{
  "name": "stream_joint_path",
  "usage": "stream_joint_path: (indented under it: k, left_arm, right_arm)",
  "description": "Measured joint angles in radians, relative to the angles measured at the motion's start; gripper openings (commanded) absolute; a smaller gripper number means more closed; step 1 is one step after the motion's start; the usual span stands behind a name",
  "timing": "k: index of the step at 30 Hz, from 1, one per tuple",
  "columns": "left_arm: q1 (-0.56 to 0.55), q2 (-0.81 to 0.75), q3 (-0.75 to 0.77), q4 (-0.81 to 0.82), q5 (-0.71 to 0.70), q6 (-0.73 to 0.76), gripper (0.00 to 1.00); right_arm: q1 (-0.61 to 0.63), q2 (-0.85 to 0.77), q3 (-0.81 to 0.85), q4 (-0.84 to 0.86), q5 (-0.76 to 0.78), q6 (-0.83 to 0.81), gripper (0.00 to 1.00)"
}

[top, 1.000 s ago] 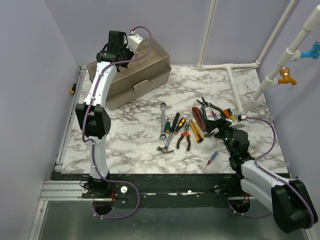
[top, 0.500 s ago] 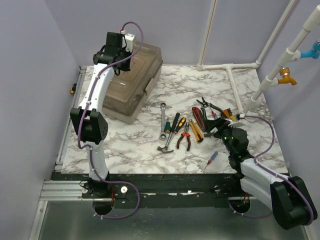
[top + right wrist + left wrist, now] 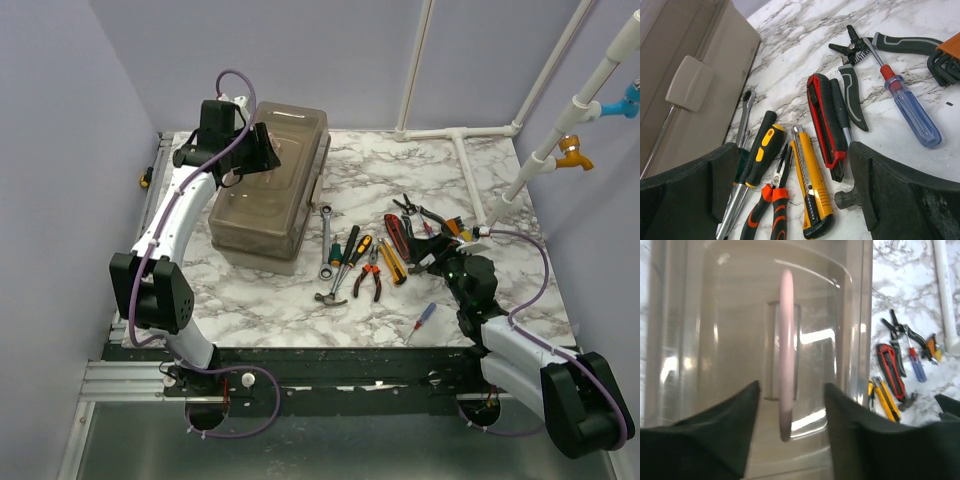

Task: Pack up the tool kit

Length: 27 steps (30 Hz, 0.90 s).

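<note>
The beige toolbox (image 3: 268, 190) with its smoky lid shut stands at the table's back left. Its pink handle (image 3: 786, 340) runs up the lid, between the tips of my left gripper (image 3: 791, 386). That gripper is open and touches neither side of the handle. The loose tools lie in a cluster at mid-table: a wrench (image 3: 326, 240), screwdrivers (image 3: 350, 246), orange pliers (image 3: 368, 282) and a small hammer (image 3: 333, 292). My right gripper (image 3: 792, 165) hovers open just above the yellow utility knife (image 3: 810, 190), with the orange pliers (image 3: 771, 210) beside it.
A red-and-black knife (image 3: 824, 117), black pliers (image 3: 860, 65), a blue-handled screwdriver (image 3: 910, 112) and an orange hex-key set (image 3: 458, 228) lie right of the cluster. Another small screwdriver (image 3: 424, 318) lies near the front edge. White pipes (image 3: 455, 135) border the back right.
The left arm swung the toolbox round from a slanted pose to lengthwise on the table, then its jaws opened and let go of the pink handle. The right arm stayed still.
</note>
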Motion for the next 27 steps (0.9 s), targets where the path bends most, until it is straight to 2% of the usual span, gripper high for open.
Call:
stream_joint_path:
  k: [4,9,10,18,23,27]
  left_arm:
    - [-0.026,-0.044,-0.053,-0.024,0.012,-0.045,0.76]
    - [-0.031,-0.020,0.032,-0.085,-0.030,-0.020,0.91]
    - [-0.030,-0.020,0.047,-0.092,-0.042,-0.010,0.98]
    - [-0.026,-0.053,0.027,-0.084,-0.117,0.055,0.98]
    - [-0.006,-0.142,-0.073,-0.029,-0.144,0.058,0.99]
    - [0.071,-0.266,-0.236,0.088,-0.113,0.022,0.99]
  right_arm:
    - [0.000,0.006,0.002,0.000,-0.003,0.000,1.00]
    - [0.000,0.014,0.002,0.000,-0.003,0.000,1.00]
    - [0.000,0.013,0.003,0.000,-0.003,0.000,1.00]
    - [0.000,0.027,0.014,0.000,-0.014,0.000,1.00]
    - [0.000,0.040,0.024,0.000,-0.046,0.001,1.00]
    - [0.000,0.039,0.034,0.003,-0.075,0.004,1.00]
